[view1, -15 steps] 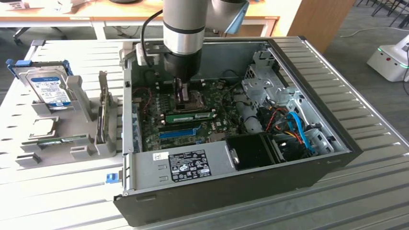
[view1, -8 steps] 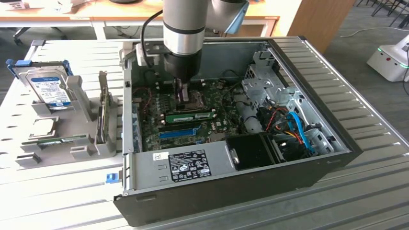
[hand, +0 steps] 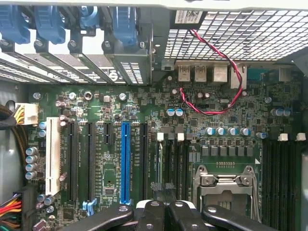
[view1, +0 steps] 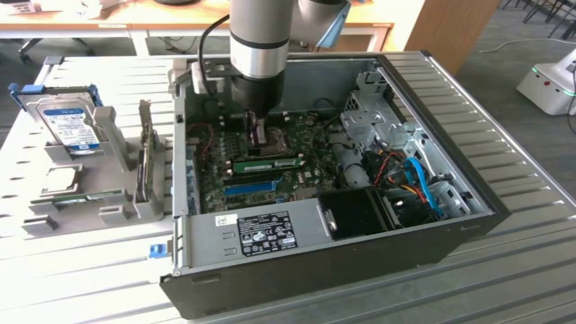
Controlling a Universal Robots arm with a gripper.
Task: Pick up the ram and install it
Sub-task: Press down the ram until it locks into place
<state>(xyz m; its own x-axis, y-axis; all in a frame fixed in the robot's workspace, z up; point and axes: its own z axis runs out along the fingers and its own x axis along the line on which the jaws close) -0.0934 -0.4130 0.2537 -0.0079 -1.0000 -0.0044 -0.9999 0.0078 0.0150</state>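
Observation:
In the exterior view the ram (view1: pixel 267 164), a green stick with a white label, stands on edge in a motherboard slot inside the open computer case (view1: pixel 468 223). My gripper (view1: pixel 261 138) hangs just behind and above it, beside the processor socket. The wrist view has the black fingers (hand: pixel 151 214) pressed together, so my gripper (hand: pixel 162 211) is shut over the dark memory slots (hand: pixel 171 163). I cannot tell whether the fingers touch the ram. A second green stick (view1: pixel 85 198) lies in the grey holder at the exterior view's left.
A blue slot (view1: pixel 250 187) lies just in front of the ram. The holder also carries a hard drive (view1: pixel 72 125) and a dark upright card (view1: pixel 144 158). A red-black wire (hand: pixel 211 72) loops near the rear ports. A fan and cables fill the case's right side.

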